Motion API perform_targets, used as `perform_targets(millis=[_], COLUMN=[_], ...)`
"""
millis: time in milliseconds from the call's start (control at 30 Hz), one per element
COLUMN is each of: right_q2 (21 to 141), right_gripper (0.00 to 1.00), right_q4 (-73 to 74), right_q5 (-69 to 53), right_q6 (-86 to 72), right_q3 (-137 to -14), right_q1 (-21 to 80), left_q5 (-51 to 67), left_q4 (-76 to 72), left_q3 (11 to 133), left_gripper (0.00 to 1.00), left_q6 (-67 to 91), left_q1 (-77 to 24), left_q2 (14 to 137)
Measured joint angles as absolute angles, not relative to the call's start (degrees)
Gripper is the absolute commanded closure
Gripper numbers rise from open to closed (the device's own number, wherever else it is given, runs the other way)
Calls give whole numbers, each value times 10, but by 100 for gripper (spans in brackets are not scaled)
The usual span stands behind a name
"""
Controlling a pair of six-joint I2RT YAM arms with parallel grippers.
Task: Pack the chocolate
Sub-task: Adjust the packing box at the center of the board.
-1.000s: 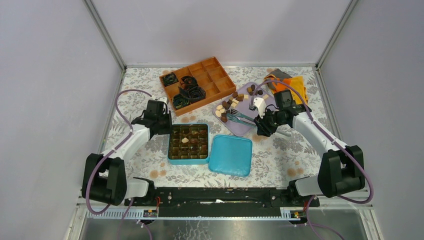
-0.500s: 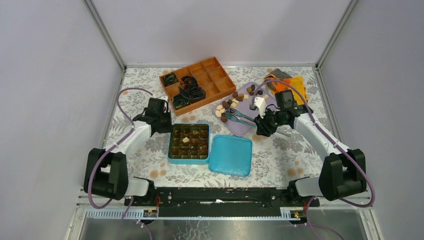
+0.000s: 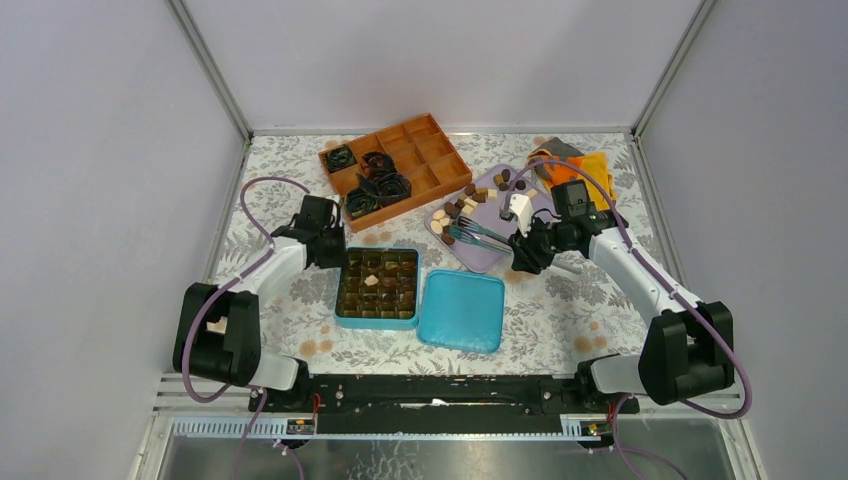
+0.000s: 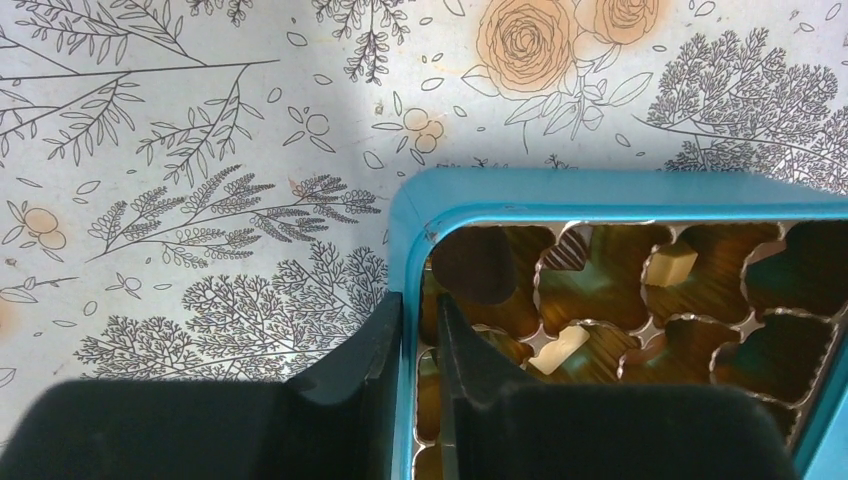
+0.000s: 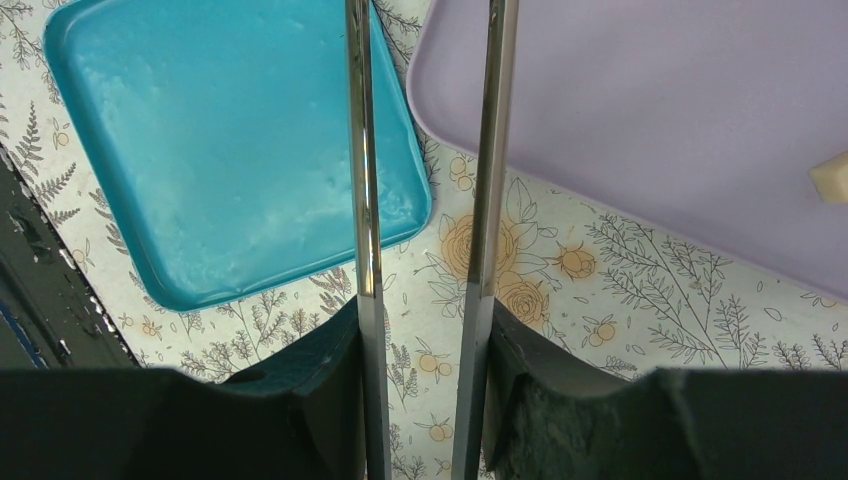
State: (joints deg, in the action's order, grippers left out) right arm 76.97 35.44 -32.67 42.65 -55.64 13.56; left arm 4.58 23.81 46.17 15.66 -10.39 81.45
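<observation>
Starting overhead, the left tool [image 3: 335, 256] is clenched on the wall of the teal box [image 3: 376, 322], while tongs [image 3: 480, 236] are gripped by the right tool [image 3: 524, 254], loose chocolate [image 3: 455, 210] lying just beyond their tips. At the left wrist, packed pieces are seen ahead-right. At the right wrist, the tong arms are held apart; a glancing squeeze could flick chocolate off the lilac tray [image 5: 650, 120].

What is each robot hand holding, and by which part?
The left gripper pinches the teal box by its side wall near a corner, one finger inside, one outside. The right gripper clasps the metal tongs across both arms.
</observation>
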Motion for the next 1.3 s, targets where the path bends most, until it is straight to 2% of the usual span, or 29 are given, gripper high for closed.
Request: perform_targets(millis=[167,400,667,933,1300], right_q2=[768,761,746,699,672], right_gripper=[100,100,100,100,100], right_q4=[355,364,402,441,461], right_q5=[-327,-340,-363,-386,-404], right_q6=[427,428,447,467,467], right_q3=[-556,-556,-576,-635,-648], right_q1=[136,145,204,213,220], left_q5=[47,44,15,-9,-24], left_q4=[239,242,211,161,132], left_q3=[463,455,413,372,351], left_gripper=[100,100,100,100,100], left_q6=[157,157,147,136,131], left_q1=[-103,-108,-124,-131,-135], left_q2=[814,777,625,507,459])
